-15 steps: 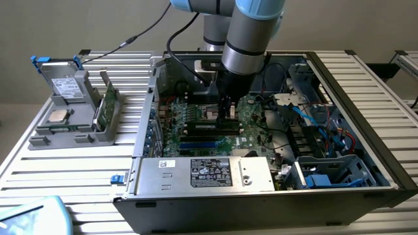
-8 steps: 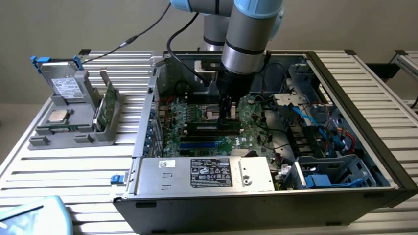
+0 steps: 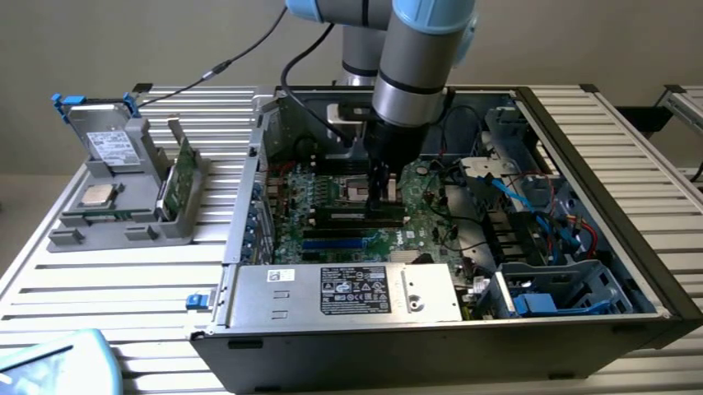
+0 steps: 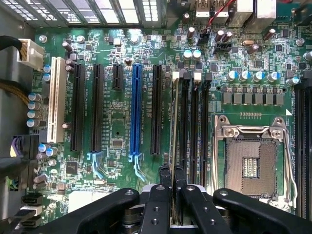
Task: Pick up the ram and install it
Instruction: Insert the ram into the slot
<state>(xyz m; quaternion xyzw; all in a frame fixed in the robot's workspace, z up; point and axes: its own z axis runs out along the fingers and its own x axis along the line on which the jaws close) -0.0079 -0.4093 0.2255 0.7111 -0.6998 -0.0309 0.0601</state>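
The gripper pinches the ram edge-on, apparently to line it up with the black memory slots directly below, beside the open CPU socket.

Exterior camera is looking obliquely down into the open computer case from mid-distance. Wrist camera is facing the motherboard squarely, close, past the gripper. Both are covering the memory slots.

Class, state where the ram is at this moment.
In the wrist view, the ram stands edge-on, gripped by the tool. It is lined up with the black memory slots, on the side of them away from the empty CPU socket.
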